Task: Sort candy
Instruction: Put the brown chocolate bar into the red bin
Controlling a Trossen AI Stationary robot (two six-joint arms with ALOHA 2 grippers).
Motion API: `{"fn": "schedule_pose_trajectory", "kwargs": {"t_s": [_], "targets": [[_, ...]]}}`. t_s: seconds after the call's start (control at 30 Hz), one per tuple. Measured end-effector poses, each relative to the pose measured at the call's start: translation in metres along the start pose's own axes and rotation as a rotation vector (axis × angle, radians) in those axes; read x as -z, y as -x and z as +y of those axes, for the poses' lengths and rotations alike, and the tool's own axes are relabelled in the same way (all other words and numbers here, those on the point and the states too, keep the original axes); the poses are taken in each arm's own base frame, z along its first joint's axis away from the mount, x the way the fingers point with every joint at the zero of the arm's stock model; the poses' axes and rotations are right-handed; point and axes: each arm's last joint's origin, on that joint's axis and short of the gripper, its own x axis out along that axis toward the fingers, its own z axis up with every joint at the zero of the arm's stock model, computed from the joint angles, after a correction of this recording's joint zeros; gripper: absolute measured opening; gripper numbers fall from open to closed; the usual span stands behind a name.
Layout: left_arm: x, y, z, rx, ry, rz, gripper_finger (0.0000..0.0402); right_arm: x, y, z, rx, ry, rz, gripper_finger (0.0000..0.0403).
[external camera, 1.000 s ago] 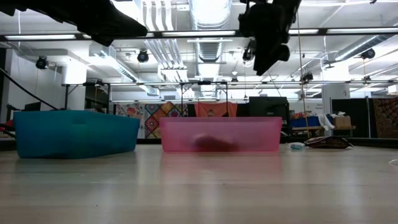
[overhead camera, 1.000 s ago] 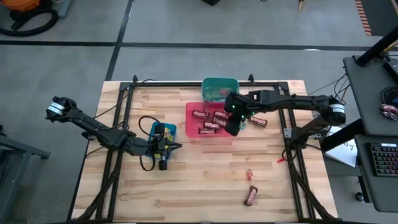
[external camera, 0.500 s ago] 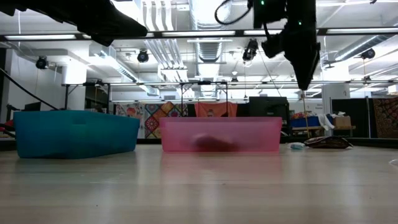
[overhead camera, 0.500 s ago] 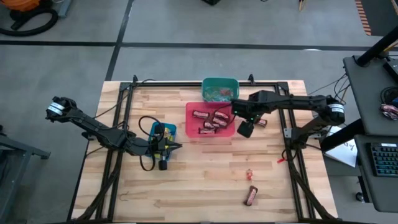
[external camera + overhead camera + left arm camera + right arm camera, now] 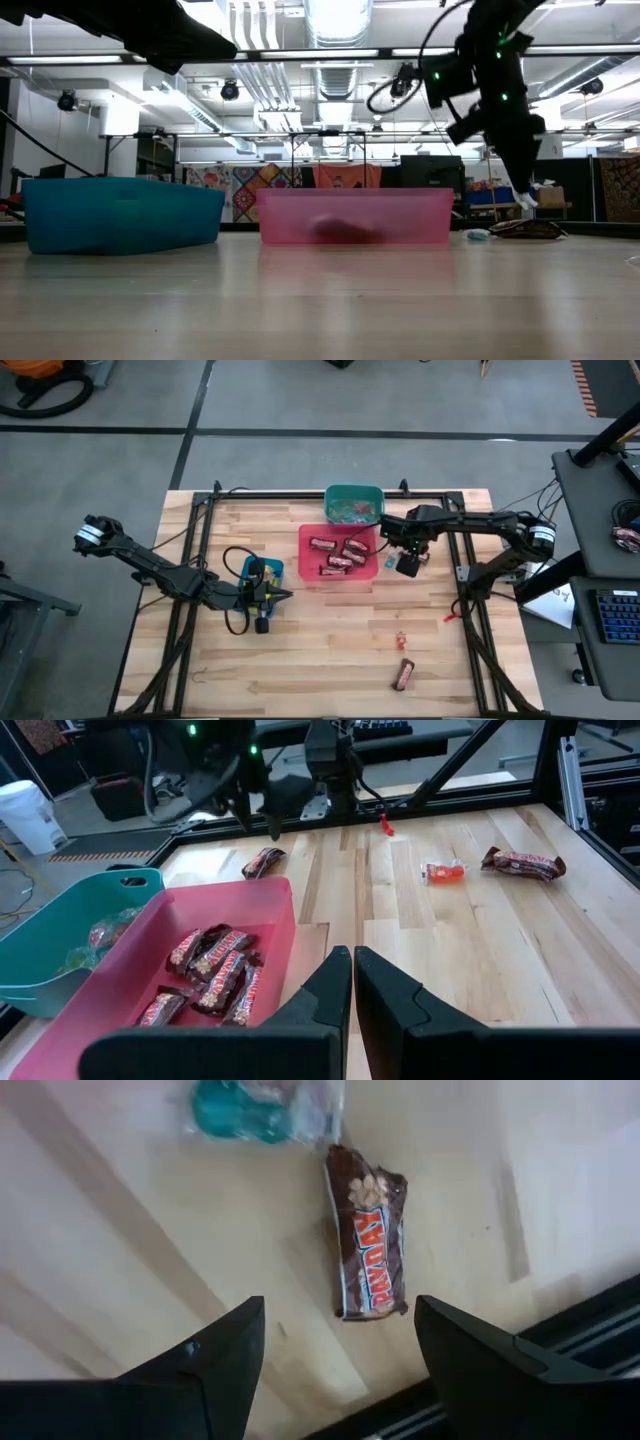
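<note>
My right gripper (image 5: 407,564) hangs open above the table just right of the pink bin (image 5: 306,558). It is empty. A dark brown-red bar (image 5: 369,1261) lies flat on the wood between and below its fingers, untouched. A teal wrapped piece (image 5: 250,1110) lies beside the bar. Several brown-red bars (image 5: 340,555) lie in the pink bin. My left gripper (image 5: 287,596) is shut and empty, level by the blue bin (image 5: 268,568). A red piece (image 5: 401,640) and another bar (image 5: 404,674) lie on the near right of the table.
A teal bin (image 5: 353,503) with small wrapped pieces stands at the far edge behind the pink bin. A black metal frame (image 5: 470,610) runs along the table's sides. Bare wood lies in the table's near middle (image 5: 330,650).
My right gripper has gone from above the pink bin toward the table's right edge and down. It now hangs low over the bar beside the bin.
</note>
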Motion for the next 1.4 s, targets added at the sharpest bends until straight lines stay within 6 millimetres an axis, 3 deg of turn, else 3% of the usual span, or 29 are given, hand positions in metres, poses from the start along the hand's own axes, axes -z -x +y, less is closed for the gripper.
{"fn": "schedule_pose_trajectory", "kwargs": {"t_s": [0.47, 0.8, 1.03, 1.3, 1.4], "targets": [[0.0, 0.0, 0.0, 0.0, -0.015, 0.0, 0.0001, 0.015, -0.055, -0.021, 0.087, -0.129, 0.009, 0.0246], [0.0, 0.0, 0.0, 0.0, -0.015, 0.0, 0.0001, 0.011, -0.059, -0.02, 0.076, -0.138, -0.053, 0.0208], [0.0, 0.0, 0.0, 0.0, -0.015, 0.0, 0.0001, 0.01, -0.066, -0.019, 0.062, -0.145, -0.091, 0.0147], [0.0, 0.0, 0.0, 0.0, -0.015, 0.0, 0.0001, 0.009, -0.067, -0.019, 0.047, -0.193, -0.1, 0.0025], [0.0, 0.0, 0.0, 0.0, -0.015, 0.0, 0.0001, 0.008, -0.062, -0.019, 0.046, -0.203, -0.089, 0.0014]]}}
